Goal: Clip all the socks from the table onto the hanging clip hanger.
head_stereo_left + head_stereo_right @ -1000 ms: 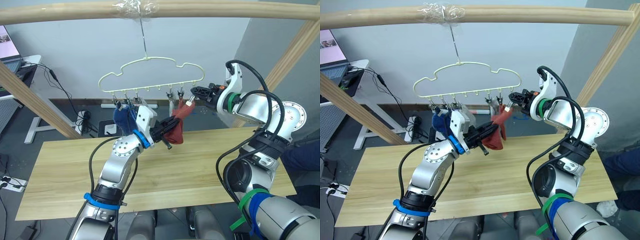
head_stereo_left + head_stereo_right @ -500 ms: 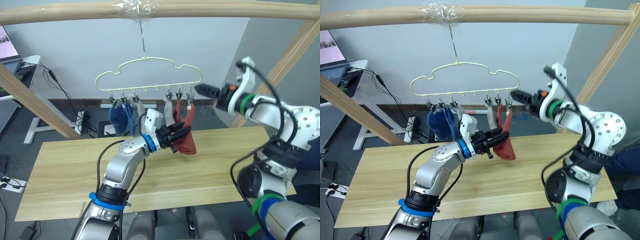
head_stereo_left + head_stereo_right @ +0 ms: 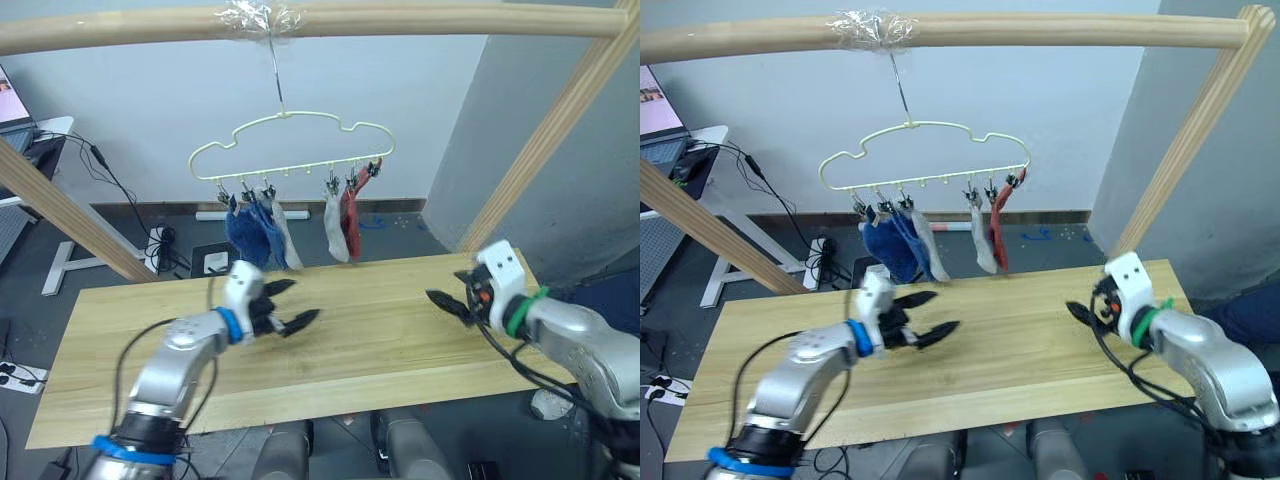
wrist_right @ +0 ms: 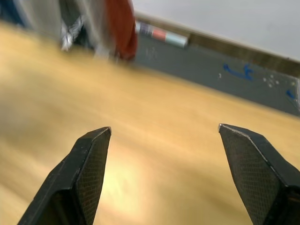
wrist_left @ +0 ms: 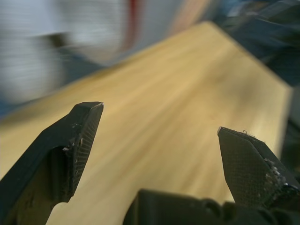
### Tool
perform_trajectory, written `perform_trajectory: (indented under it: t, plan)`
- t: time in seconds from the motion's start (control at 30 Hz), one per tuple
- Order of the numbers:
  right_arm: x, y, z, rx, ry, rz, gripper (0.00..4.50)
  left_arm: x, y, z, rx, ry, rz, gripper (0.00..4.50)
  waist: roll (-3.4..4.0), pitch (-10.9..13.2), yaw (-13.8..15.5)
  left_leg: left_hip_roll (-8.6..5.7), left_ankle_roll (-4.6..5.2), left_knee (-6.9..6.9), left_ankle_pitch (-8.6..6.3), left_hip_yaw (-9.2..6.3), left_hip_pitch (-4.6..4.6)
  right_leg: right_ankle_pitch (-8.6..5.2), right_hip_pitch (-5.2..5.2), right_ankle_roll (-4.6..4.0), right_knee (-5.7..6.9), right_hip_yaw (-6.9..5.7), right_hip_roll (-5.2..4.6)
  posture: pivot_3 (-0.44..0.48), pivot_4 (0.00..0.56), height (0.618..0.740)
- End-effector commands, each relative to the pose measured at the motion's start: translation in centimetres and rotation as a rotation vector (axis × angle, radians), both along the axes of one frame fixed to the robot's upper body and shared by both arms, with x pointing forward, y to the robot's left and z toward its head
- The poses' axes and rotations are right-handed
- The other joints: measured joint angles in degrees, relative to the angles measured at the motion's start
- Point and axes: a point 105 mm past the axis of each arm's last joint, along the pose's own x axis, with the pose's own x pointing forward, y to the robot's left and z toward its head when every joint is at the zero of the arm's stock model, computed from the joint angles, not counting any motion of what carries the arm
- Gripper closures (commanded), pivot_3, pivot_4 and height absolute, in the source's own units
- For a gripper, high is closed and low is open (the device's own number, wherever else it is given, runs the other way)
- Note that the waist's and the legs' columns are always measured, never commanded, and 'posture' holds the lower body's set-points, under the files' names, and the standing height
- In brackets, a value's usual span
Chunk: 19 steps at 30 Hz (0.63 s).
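With both arms low over the wood, the scene reads as follows:
Socks [image 3: 262,232]: blue, grey and rust-red ones dangle from the clip hanger [image 3: 290,150]; none lies on the table [image 3: 380,330].
Hanger: hooked on the wooden pole [image 3: 120,30], slightly tilted.
Left gripper [image 3: 290,306]: fingers spread wide, holding nothing, just above the tabletop.
Right gripper [image 3: 443,301]: fingers spread apart too, empty, near the table's right end.
Handling: soft, light knit, likely limp and easily bunched; best pinched at the cuff edge, close beside the clip.
Progress: clipping appears complete.
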Motion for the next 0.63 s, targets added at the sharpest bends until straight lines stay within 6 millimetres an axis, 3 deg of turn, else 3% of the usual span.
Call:
perform_trajectory:
  t: [0.03,0.1,0.3,0.47,0.63]
  plan:
    - [-1.7,-1.0,0.6,-0.08,-0.051,0.12,0.67,-0.3,5.3,1.7,0.09,-0.06,0.114,0.04,0.0,0.0,0.2,0.0,0.0,-0.01,0.0,0.01,0.0,0.0,0.0,0.0,0.0,0.0,0.0,0.087,0.196,0.74]
    - [-2.8,-2.4,-0.1,-0.127,-0.019,0.138,0.67,-0.8,9.1,1.9,0.182,-0.06,0.197,0.04,0.0,0.0,0.5,0.03,0.0,-0.02,0.0,0.03,0.01,0.0,0.0,0.0,-0.02,0.01,-0.01,0.087,0.196,0.74]
    - [-4.9,-4.5,0.1,-0.106,0.03,0.151,0.67,-3.0,15.8,3.1,0.326,-0.075,0.326,0.04,-0.09,-0.1,1.7,0.03,0.0,-0.02,0.0,0.0,-0.02,0.0,0.01,0.0,-0.11,-0.03,-0.32,0.128,0.178,0.74]
    - [-4.0,-7.0,0.2,-0.188,0.001,0.105,0.67,-4.1,17.5,2.9,0.386,-0.042,0.339,0.04,-0.18,-0.1,2.6,0.03,0.01,-0.01,0.0,0.08,-0.01,0.0,0.07,-0.01,-0.12,-0.1,-0.45,0.131,0.169,0.74]
    - [-2.5,-7.0,0.6,-0.18,-0.06,0.063,0.67,-3.7,16.1,2.1,0.347,-0.054,0.344,0.04,-0.31,-0.2,3.2,0.01,0.03,-0.01,0.02,0.18,-0.01,0.0,0.09,-0.01,-0.13,-0.14,-0.57,0.128,0.156,0.74]
